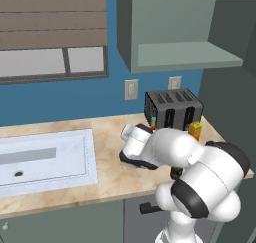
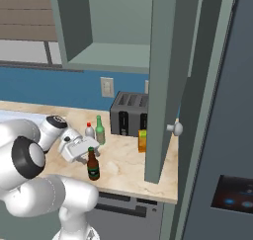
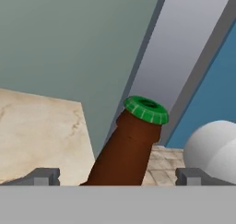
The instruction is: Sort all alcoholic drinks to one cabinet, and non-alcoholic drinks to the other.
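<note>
Fingers (image 3: 117, 176) spread wide around the brown beer bottle (image 3: 126, 149) at bottom center. I'd slide lower toward its body before squeezing, keeping it upright.

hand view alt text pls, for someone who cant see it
A dark brown glass bottle with a green cap stands close up between the open fingers. Behind it lie a beige marble counter, a grey-green cabinet door and a strip of blue wall.

Even, flat rendered light; sharp, no glare.
</note>
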